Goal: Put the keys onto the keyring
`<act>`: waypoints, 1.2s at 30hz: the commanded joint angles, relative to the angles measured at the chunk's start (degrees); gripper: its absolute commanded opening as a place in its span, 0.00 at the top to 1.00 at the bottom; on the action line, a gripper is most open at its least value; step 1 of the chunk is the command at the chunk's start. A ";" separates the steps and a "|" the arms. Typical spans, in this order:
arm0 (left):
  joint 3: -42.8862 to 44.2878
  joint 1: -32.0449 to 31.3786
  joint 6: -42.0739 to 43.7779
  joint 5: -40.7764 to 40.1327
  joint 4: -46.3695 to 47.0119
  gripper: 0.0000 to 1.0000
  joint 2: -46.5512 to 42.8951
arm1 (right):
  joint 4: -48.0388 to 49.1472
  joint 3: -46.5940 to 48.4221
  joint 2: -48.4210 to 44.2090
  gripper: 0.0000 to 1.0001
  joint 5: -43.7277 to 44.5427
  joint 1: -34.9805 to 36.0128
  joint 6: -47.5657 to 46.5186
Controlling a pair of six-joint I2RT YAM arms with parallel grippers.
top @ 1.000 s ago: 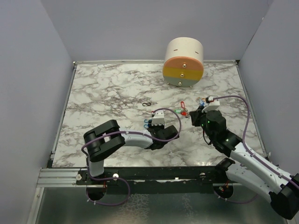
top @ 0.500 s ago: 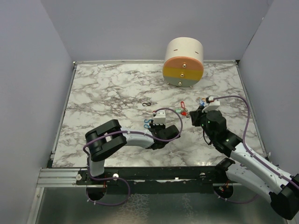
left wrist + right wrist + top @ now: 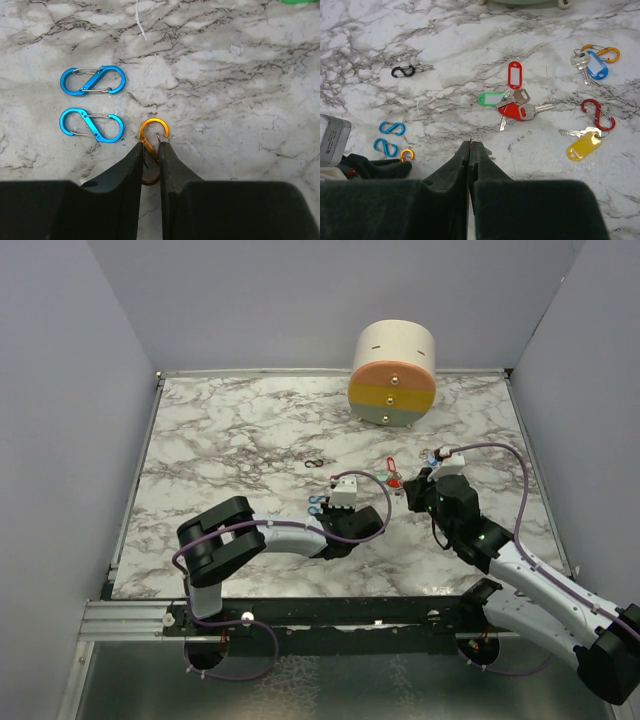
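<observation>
- The step in hand looks like securing the ring: the left gripper (image 3: 151,148) pinches the near end of the small orange carabiner (image 3: 144,126), its fingers almost together.
- The right gripper (image 3: 470,149) has its fingers pressed together and is seemingly empty (too fine to be sure).
- The keys (image 3: 514,110), tagged red and green, lie on the marble just beyond the right gripper. Next, I'd judge, it must open and pick one.

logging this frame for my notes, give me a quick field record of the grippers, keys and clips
left gripper: shut on orange clip
right gripper: shut, nothing seen between its fingers
keys: cluster with red and green tags, ahead of right gripper
blue-tag key: right of the cluster
yellow-tag key: near a red clip
blue clips: two, left of the orange clip
black clip: alone, left of the cluster
</observation>
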 commanded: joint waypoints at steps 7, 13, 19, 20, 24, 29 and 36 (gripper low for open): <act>-2.70 -0.25 4.99 6.53 -4.46 1.00 -4.12 | 2.62 -0.36 1.93 0.99 -1.60 0.29 -0.83; -2.55 -0.32 5.31 8.67 -4.41 0.91 -1.41 | 2.71 -0.11 2.23 0.99 -1.60 0.29 -0.89; -2.16 -0.23 5.36 9.39 -4.60 0.83 0.31 | 2.49 -0.29 1.80 0.99 -1.52 0.29 -0.82; -2.12 -0.23 5.36 9.57 -4.59 0.82 0.59 | 2.39 -0.32 1.72 0.99 -1.46 0.29 -0.83; -1.99 -0.22 5.12 10.04 -4.81 0.73 1.49 | 2.25 -0.37 1.23 0.99 -1.34 0.29 -0.80; -2.28 -0.14 4.51 10.47 -4.91 0.60 2.04 | 2.03 -0.38 0.98 0.99 -1.26 0.29 -0.61; -2.59 -0.04 4.04 10.59 -4.91 0.56 2.50 | 1.92 -0.54 0.85 0.99 -1.18 0.29 -0.57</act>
